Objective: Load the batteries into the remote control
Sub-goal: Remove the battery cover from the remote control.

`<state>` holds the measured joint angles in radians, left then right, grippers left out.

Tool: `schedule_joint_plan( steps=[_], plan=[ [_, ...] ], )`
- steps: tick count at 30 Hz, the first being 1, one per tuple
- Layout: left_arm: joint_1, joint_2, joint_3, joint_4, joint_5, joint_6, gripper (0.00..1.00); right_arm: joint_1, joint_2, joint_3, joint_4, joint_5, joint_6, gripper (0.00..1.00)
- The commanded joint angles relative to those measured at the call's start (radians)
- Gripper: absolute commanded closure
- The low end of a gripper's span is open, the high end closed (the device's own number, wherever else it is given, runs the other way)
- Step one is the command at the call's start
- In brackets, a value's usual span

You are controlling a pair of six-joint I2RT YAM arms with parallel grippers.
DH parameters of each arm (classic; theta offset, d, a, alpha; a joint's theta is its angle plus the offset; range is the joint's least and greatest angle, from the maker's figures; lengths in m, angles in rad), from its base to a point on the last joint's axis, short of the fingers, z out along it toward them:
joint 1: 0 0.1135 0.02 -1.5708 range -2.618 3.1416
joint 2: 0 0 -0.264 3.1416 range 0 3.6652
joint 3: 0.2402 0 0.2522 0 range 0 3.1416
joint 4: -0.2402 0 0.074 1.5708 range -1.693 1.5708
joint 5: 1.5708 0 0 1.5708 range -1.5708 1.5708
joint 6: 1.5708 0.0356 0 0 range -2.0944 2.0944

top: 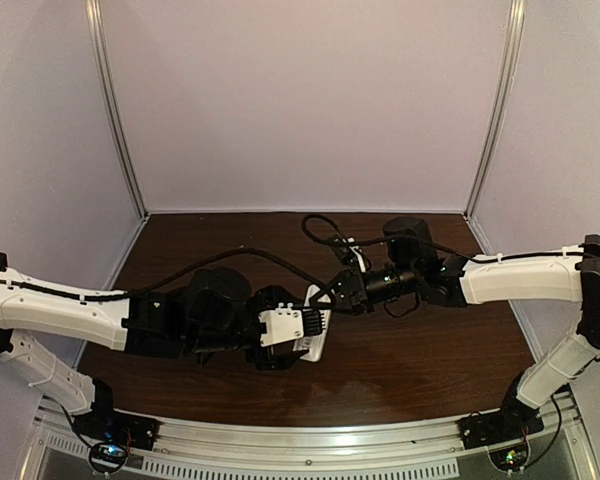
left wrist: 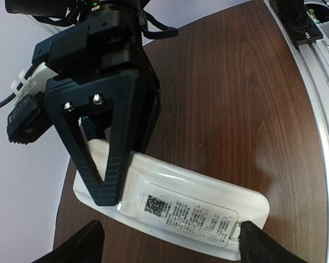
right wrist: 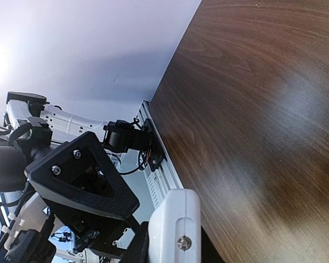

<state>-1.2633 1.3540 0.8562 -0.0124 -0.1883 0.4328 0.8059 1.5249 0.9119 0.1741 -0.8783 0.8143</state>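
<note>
Pinching right gripper [top: 328,298]: is clamping one end of the remote control [left wrist: 197,208]
Left gripper [left wrist: 170,244]: is standing spread, flanking it lengthwise
Remote control: is sitting label-up over the table [left wrist: 236,82]

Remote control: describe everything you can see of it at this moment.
The remote control is a white, glossy plastic handset with rounded corners. Its back faces the left wrist camera and carries a printed label with a QR code. No batteries are visible. The right claw pinches one end. The left claw stands open around the other end, one finger at its corner. It is held clear of the brown table.
</note>
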Motion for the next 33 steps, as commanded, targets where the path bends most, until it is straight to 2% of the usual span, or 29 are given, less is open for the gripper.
schedule_joint_plan(
  steps=[1, 12, 20, 27, 33],
  plan=[
    [0.006, 0.014, 0.023, 0.028, -0.047, 0.021, 0.13, 0.015, 0.011, 0.018, 0.037, -0.036, 0.01, 1.0],
    [0.009, -0.122, -0.024, 0.148, -0.135, 0.009, 0.13, 0.007, 0.031, 0.02, -0.025, 0.017, -0.024, 1.0],
    [0.024, -0.149, -0.048, 0.111, -0.179, -0.016, 0.13, -0.038, 0.011, 0.024, -0.066, 0.072, -0.041, 1.0],
    [0.071, -0.122, -0.068, 0.064, -0.22, -0.143, 0.12, -0.156, -0.005, 0.014, -0.1, 0.183, -0.064, 1.0],
    [0.144, -0.083, -0.047, -0.033, -0.144, -0.323, 0.1, -0.237, -0.03, -0.04, -0.053, 0.195, -0.074, 1.0]
  ],
)
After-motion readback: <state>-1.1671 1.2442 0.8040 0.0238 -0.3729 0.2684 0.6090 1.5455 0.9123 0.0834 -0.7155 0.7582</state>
